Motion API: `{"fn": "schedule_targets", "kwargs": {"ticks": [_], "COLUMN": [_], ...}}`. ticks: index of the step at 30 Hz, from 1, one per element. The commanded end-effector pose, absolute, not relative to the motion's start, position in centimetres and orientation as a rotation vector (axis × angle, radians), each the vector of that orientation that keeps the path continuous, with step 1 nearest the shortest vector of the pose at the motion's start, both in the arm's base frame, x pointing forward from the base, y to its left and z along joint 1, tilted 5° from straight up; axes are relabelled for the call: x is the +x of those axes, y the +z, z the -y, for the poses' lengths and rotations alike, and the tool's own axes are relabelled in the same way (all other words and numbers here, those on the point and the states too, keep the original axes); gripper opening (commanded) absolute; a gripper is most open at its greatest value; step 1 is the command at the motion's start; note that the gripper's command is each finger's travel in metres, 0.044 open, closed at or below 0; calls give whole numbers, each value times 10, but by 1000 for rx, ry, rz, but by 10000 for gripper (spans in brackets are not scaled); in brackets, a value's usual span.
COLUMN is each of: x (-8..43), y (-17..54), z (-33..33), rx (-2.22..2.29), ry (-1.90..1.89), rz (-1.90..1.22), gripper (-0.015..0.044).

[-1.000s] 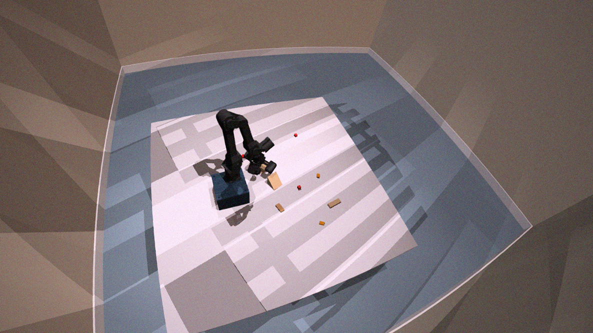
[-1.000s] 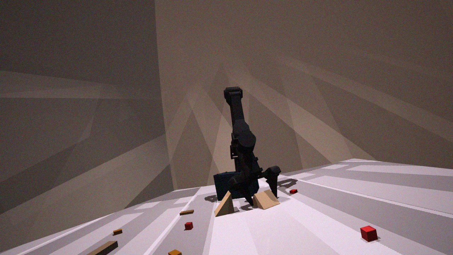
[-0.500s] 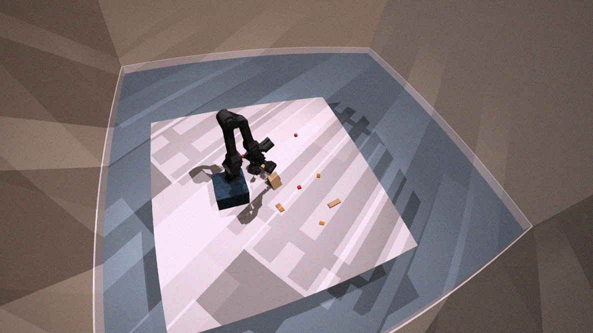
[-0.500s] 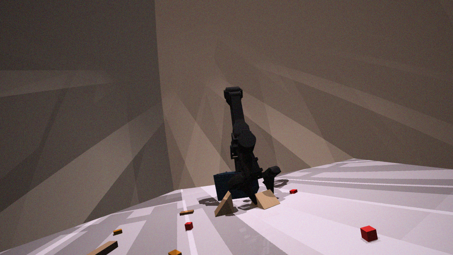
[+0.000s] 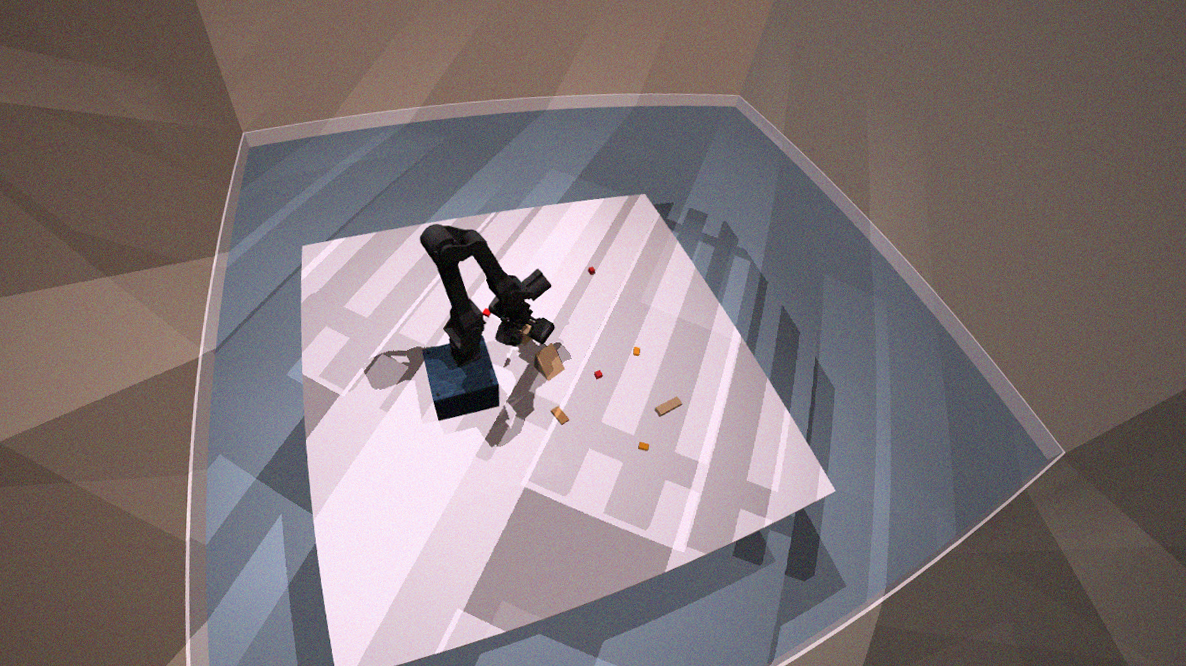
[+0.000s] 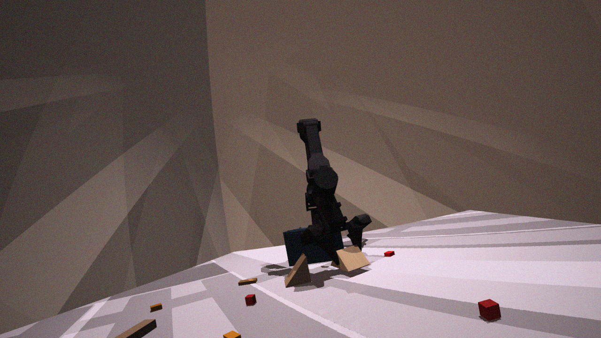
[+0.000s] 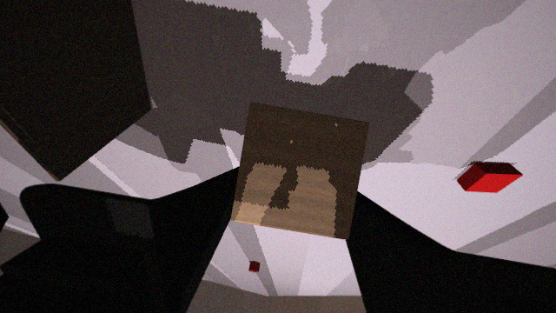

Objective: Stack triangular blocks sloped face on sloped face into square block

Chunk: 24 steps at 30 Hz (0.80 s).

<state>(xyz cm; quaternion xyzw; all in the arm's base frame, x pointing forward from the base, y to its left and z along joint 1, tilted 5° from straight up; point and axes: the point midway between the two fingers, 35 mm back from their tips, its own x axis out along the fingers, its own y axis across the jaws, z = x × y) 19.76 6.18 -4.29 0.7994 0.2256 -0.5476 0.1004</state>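
My gripper (image 5: 526, 332) (image 6: 348, 255) (image 7: 292, 180) is shut on one tan triangular block (image 5: 526, 328) (image 6: 353, 258) (image 7: 304, 200), with one finger on each side of it. In the exterior view its sloped face is turned to the camera, and it appears to hang slightly above the table. The other triangular block (image 5: 549, 362) (image 6: 299, 273) (image 7: 74, 74) stands on the table close beside the gripper, apart from the held block. It is large and dark at the upper left of the wrist view. The fingers hide part of the held block.
A red block (image 5: 486, 311) (image 6: 389, 253) (image 7: 495, 183) lies near the arm. Other red cubes (image 5: 591, 270) (image 5: 598, 374), orange blocks (image 5: 636, 351) (image 5: 643, 446) and tan flat pieces (image 5: 559, 415) (image 5: 667, 405) lie scattered on the table. The blue base (image 5: 461, 383) stands close by.
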Motion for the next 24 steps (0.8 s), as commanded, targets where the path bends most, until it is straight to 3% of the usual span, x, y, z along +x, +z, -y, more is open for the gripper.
{"fn": "schedule_targets", "kwargs": {"ticks": [1,15,24], "x": [206,199,198], "y": [-24,38,41], "z": [-62,-56,-56], "rx": [2378,2377,2377], "ry": [-1585,-1585,-1585], "rz": [-674,-674,-674], "gripper": [0,0,0]}}
